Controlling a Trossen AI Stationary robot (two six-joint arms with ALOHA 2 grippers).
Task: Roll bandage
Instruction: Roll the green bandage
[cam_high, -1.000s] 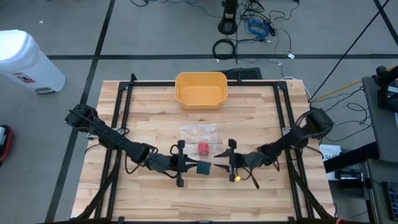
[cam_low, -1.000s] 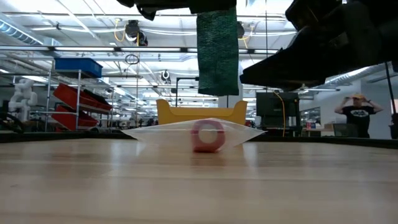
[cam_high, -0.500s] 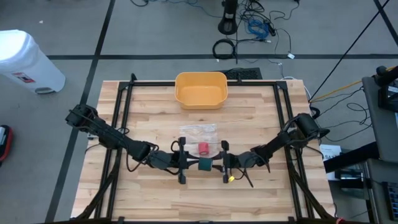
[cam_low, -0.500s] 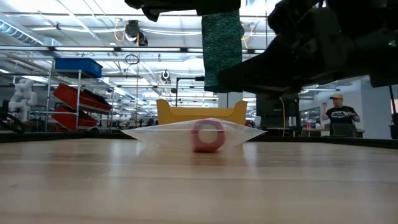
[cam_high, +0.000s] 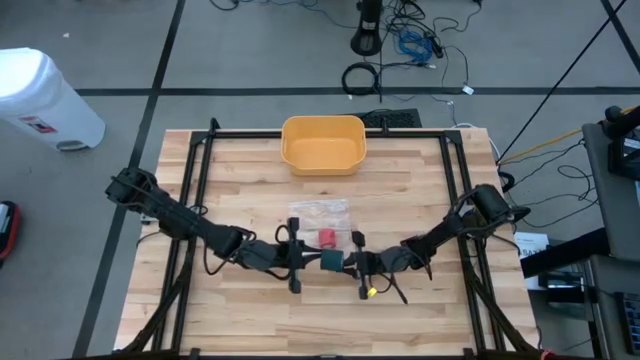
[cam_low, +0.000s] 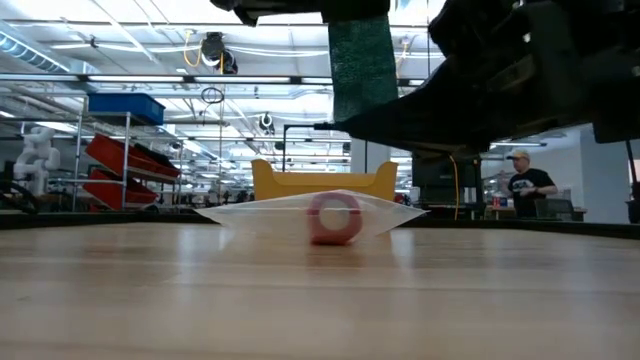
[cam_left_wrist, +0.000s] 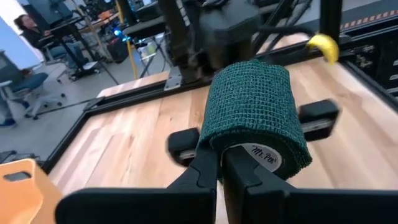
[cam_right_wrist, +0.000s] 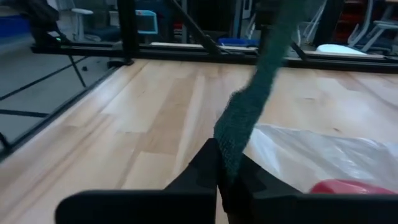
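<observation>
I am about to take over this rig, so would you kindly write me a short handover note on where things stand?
Left gripper: shut on the green bandage roll, held above the table.
Right gripper: shut on the bandage's loose end, well below the roll.
Red roll lies on a clear plastic bag at mid-table; yellow bin at the far edge.
Done: both ends gripped.
Left: wind the loose strip onto the roll.

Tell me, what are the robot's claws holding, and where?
The left gripper pinches the green bandage roll at the rim of its core. The right gripper pinches the roll's loose end.
</observation>
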